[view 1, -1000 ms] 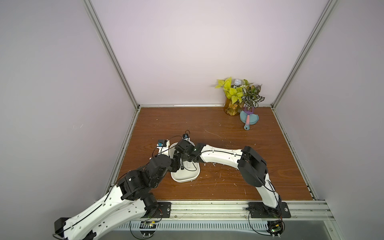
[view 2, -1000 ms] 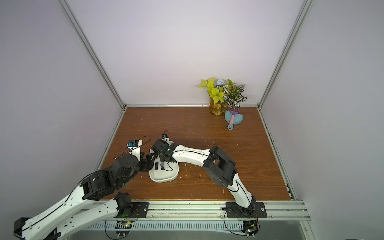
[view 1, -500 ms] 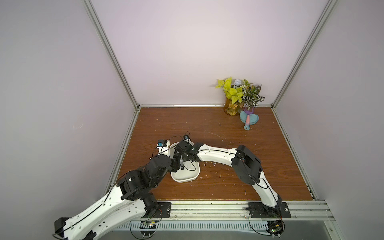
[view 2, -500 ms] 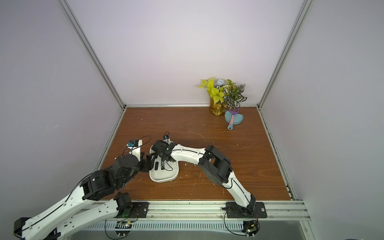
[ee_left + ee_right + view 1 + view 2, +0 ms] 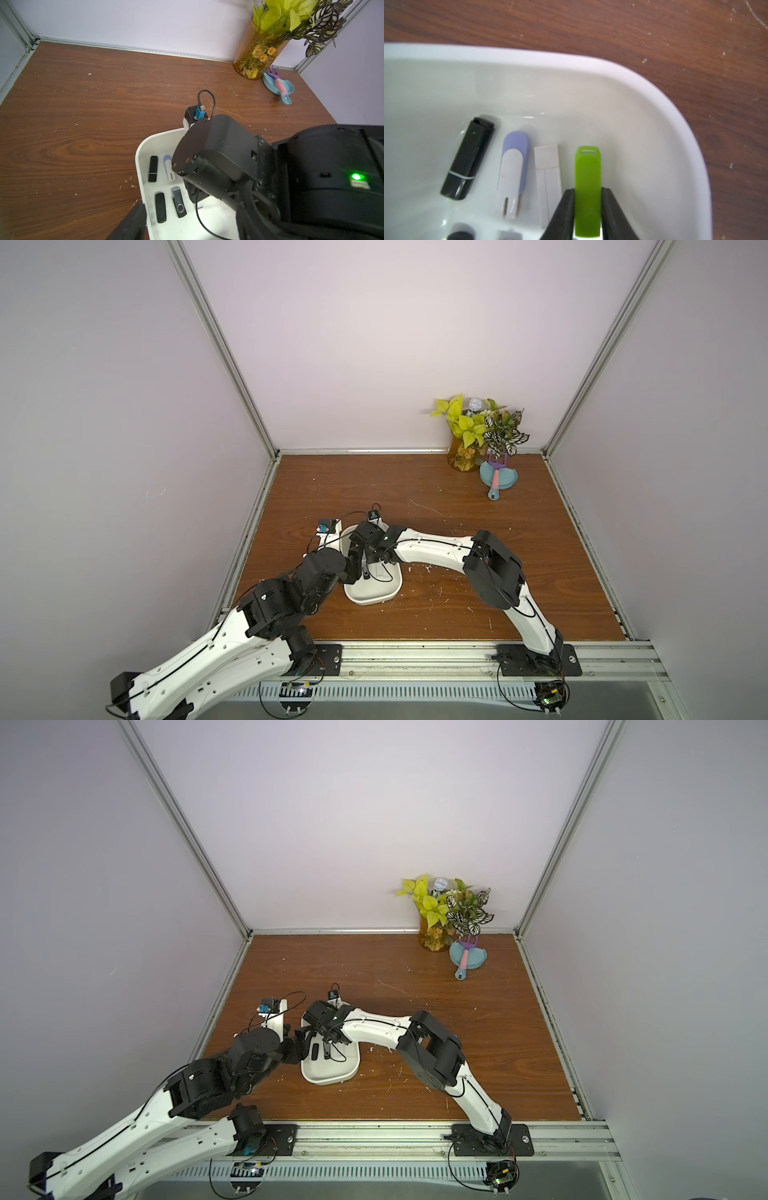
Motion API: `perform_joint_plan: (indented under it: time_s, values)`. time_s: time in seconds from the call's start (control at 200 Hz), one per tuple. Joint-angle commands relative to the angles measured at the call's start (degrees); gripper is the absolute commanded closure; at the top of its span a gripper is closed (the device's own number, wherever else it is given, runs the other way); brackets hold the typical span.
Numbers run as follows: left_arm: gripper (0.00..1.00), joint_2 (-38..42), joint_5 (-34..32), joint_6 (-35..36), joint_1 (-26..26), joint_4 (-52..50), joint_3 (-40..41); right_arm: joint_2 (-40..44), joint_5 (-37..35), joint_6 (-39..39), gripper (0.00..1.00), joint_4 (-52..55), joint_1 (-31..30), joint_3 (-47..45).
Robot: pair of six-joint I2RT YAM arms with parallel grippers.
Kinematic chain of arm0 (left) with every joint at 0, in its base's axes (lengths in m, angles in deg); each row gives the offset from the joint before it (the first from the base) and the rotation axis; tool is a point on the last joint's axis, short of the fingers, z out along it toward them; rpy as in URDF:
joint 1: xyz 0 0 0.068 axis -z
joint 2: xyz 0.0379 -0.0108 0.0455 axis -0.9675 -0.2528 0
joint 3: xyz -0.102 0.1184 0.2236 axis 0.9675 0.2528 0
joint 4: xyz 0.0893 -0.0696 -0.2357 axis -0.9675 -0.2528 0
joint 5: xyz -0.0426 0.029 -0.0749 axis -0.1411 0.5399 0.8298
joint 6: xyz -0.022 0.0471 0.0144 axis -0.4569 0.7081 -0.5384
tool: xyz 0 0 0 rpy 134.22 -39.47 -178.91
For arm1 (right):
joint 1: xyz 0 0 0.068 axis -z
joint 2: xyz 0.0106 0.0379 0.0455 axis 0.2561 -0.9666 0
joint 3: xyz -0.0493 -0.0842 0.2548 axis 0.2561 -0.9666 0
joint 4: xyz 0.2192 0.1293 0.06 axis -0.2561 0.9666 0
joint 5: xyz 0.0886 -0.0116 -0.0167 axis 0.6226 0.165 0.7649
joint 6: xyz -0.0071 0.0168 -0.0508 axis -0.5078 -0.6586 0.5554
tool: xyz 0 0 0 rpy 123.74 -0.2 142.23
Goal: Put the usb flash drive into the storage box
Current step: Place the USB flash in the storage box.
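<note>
Right hand (image 5: 588, 190) has eased down into the box (image 5: 654, 87), still clenched on the green drive (image 5: 588, 170) near its corner, so I'd say only letting go is left.

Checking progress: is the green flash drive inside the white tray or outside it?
Inside: the green flash drive is within the tray rim, beside a white stick, right gripper shut on it.

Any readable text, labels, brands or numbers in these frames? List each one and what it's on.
None can be read.
white label beside the green light: too blurred to read.
green usb flash drive, black drive, lilac-and-white drive, white drive, storage box: no print visible.
</note>
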State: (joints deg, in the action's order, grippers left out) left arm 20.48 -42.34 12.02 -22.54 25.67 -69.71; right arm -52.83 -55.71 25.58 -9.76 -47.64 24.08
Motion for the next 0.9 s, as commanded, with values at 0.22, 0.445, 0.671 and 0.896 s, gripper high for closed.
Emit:
perform_joint_plan:
  time_s: [0.22,0.445,0.671,0.896]
  values:
    - [0.32,-0.35,-0.68,-0.24,-0.52,-0.19,0.28,2.16,-1.87,-0.57,0.71,1.57,0.32,1.41]
    - [0.32,-0.68,-0.71,-0.24,-0.54,-0.19,0.25,3.53,-1.63,-0.63,0.68,1.47,0.27,0.85]
    - [0.32,-0.41,-0.97,-0.33,-0.52,-0.19,0.37,7.98,-0.75,0.40,0.68,-0.64,0.31,-0.72]
    - [0.32,-0.16,-1.10,-0.41,-0.52,-0.19,0.50,13.29,0.75,1.84,0.68,-1.33,1.58,-2.21]
